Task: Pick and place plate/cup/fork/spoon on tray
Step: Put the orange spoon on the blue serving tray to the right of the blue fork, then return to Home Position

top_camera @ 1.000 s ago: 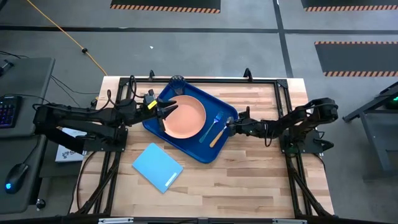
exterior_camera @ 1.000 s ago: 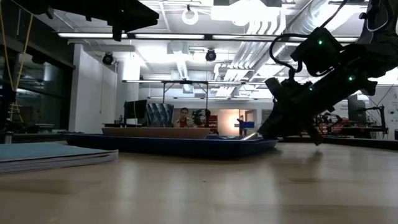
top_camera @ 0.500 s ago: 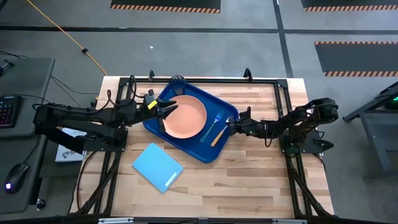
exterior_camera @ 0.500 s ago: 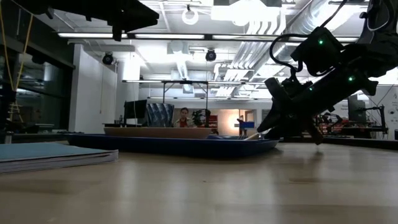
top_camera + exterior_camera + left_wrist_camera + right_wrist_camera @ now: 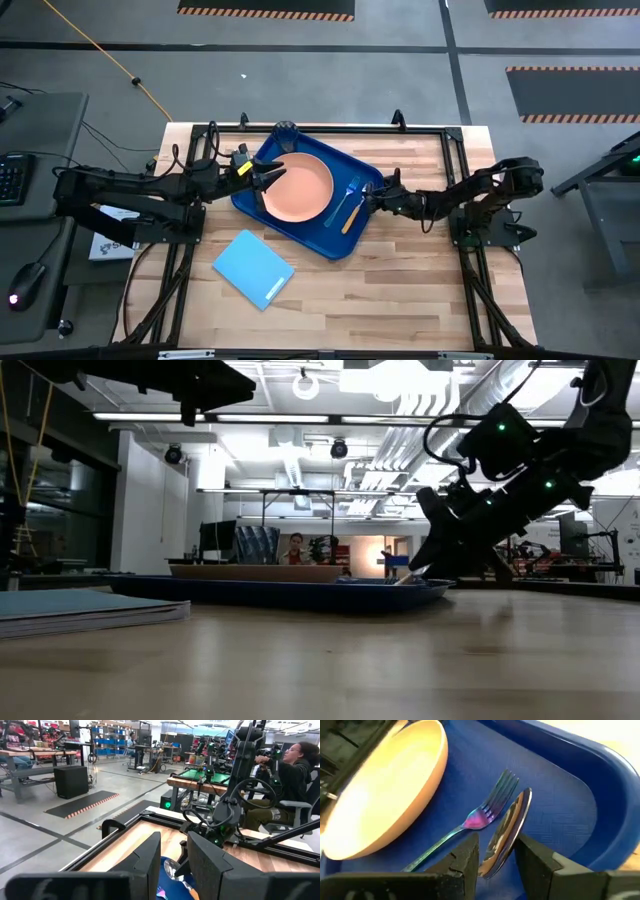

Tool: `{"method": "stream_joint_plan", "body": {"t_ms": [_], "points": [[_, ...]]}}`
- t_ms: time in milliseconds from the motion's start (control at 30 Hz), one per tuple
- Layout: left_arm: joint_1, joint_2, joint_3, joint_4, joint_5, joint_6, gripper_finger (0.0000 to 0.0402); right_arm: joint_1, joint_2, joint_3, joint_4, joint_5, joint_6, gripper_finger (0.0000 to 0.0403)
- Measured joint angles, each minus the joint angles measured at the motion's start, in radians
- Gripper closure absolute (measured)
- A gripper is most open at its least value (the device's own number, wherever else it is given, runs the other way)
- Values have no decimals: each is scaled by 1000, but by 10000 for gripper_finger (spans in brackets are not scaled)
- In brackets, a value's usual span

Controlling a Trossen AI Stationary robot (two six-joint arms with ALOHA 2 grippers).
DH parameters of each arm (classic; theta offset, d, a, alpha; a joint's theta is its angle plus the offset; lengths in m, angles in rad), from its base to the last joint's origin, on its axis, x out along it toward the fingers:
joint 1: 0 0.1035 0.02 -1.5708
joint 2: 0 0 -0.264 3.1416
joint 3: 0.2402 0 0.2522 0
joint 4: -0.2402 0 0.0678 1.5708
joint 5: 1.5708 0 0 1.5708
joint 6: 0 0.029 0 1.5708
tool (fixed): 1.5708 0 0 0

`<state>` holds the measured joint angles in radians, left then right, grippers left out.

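The dark blue tray lies mid-table. The salmon plate rests flat in it, and also shows in the right wrist view. The teal-handled fork lies flat on the tray floor beside the plate. The spoon lies to the fork's right. My right gripper is low at the tray's right rim, partly open around the spoon. The dark cup stands at the tray's far corner. My left gripper is open and empty, held high over the plate's left rim. My right gripper has its two fingers apart around the spoon's metal bowl. It comes from the table's right, slanting down. The bowl is turned on its edge. The orange handle slants down onto the tray floor.
A light-blue flat rectangle lies on the wood near the tray's near-left side, and shows in the low view. A black frame runs around the table. A seated person is beyond the table.
My right gripper has tipped more steeply downward, its wrist rising, and its fingertips have gone slightly toward the table's left, staying at the tray's right rim. The spoon has stayed nearly in place on the tray.
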<state>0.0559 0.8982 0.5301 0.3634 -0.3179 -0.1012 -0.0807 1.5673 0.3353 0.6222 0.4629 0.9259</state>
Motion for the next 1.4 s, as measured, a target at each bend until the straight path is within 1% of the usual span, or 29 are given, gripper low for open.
{"method": "stream_joint_plan", "body": {"t_ms": [200, 600, 700, 900, 1033, 1133, 1200, 1267, 1300, 1333, 1400], "points": [[0, 0, 0, -5, 1, 0, 314, 0, 0, 58, -138, 21, -27, 288], [0, 0, 0, -10, 1, 0, 314, 0, -1, 79, -215, 35, -42, 288], [0, 0, 0, -9, 1, 0, 314, 0, -12, 78, -218, 36, -72, 288], [0, 0, 0, -9, 1, 0, 314, 0, -79, 78, -223, 34, -163, 288], [0, 0, 0, -8, 0, 0, 314, 0, -118, 79, -210, 2, -251, 289], [0, 0, 0, -5, 0, 0, 314, -6, -112, 123, -249, -23, -302, 306], [0, 0, 0, 1, 0, 0, 314, -15, -74, 182, -313, -50, -334, 337], [1, 0, 0, 4, 0, 0, 314, -22, -26, 244, -366, -55, -397, 379], [1, 0, 0, 4, 0, 0, 314, -25, -1, 278, -380, -52, -438, 390], [1, 0, 0, 4, 0, 0, 314, -31, 18, 312, -400, -44, -470, 394], [1, 0, 0, 4, 0, 0, 314, -47, 52, 376, -471, -37, -493, 386]]}}
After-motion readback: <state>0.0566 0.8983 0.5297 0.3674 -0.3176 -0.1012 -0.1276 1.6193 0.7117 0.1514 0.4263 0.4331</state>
